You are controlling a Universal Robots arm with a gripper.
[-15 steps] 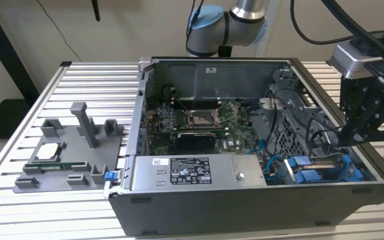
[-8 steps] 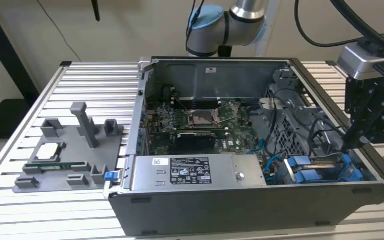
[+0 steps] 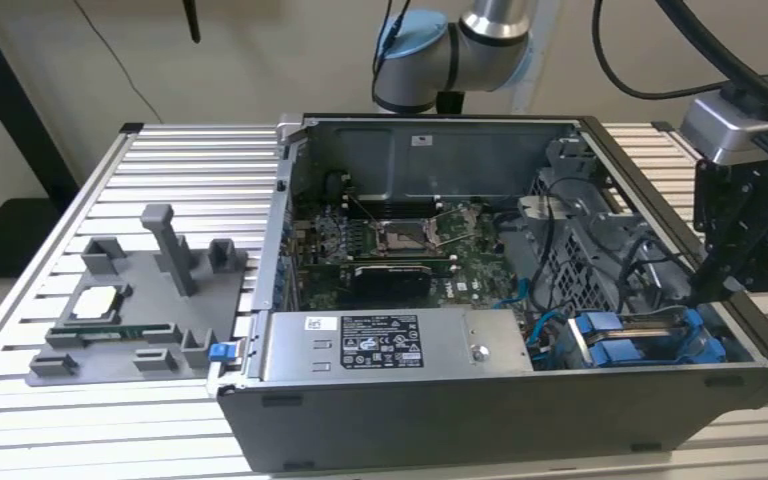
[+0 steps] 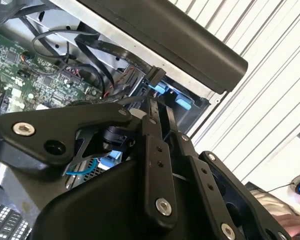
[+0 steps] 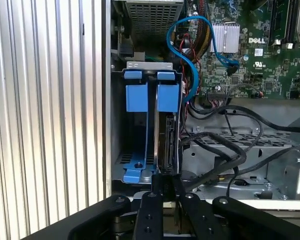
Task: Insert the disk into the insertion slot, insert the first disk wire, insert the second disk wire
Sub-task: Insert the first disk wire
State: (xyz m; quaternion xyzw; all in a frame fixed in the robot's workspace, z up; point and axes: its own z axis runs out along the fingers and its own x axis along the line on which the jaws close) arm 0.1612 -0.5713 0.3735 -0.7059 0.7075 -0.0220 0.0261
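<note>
fixture (image 3: 191, 320): on the table (image 3: 37, 420) at the exterior view's left, well apart from the work. Ignore it.
case (image 3: 491, 430): open, mid-table. The motherboard (image 3: 344, 235) is on the far side and the power supply (image 3: 471, 345) lies along the near wall.
blue cable (image 5: 194, 80): runs just beside the carrier tab (image 5: 168, 95). The black cables (image 5: 225, 150) lie close along the disk's side. These are your snag risk.
the insertion slot (image 5: 149, 65): near right corner of the case.
the disk (image 5: 169, 145): on edge in the slot, next to a second carrier (image 5: 136, 95) that looks empty. The two tabs sit level, so I judge it at or close to full depth. I can't confirm it is latched.
gripper (image 3: 700, 297): down over the disk's end away from the tabs, also seen in the first wrist view (image 5: 165, 181). I cannot tell whether it is clamping or merely resting there.
technique: press slowly, straight along the slot walls, and keep the disk square. Don't lean towards the cables. Back off if it binds rather than forcing it.
</note>
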